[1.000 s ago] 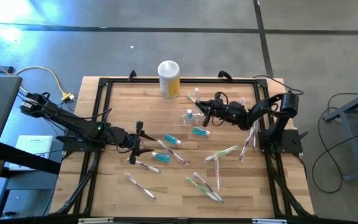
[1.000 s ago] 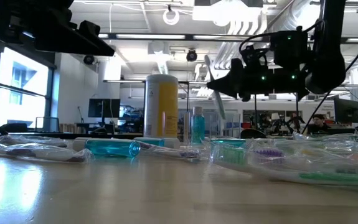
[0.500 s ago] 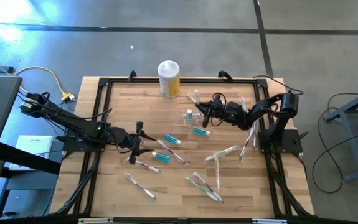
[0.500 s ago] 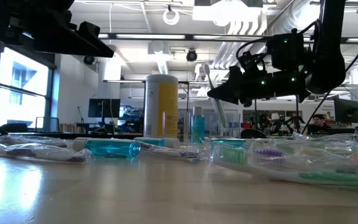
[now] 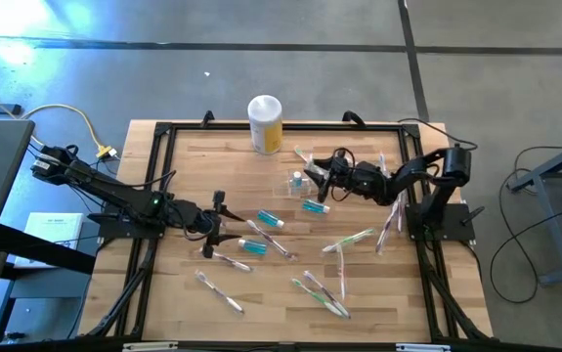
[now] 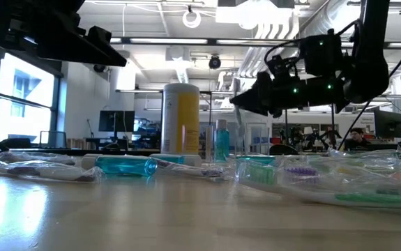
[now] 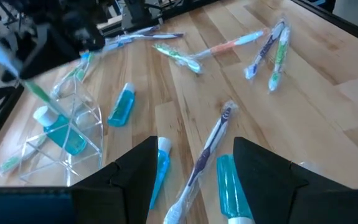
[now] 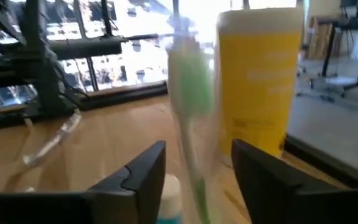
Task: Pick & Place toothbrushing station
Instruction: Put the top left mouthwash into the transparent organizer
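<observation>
Left tool (image 5: pixel 219 217), left of centre, hovers spread and empty over wrapped brushes (image 5: pixel 224 258): waiting, by the look. Yellow canister (image 5: pixel 265 123) upper middle, not in play. Station (image 5: pixel 298 182), right of centre on the table (image 5: pixel 188 161), holds a blue tube. Right tool (image 5: pixel 317 176) just above it, fingers parted around a green brush (image 8: pixel 191 87) angled into the station: likely a release.

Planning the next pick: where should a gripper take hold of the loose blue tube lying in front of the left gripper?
Grip the blue tube across its body near the middle, coming straight down from above. It lies flat on the table with bare wood on both long sides, so fingers likely fit either side.
</observation>
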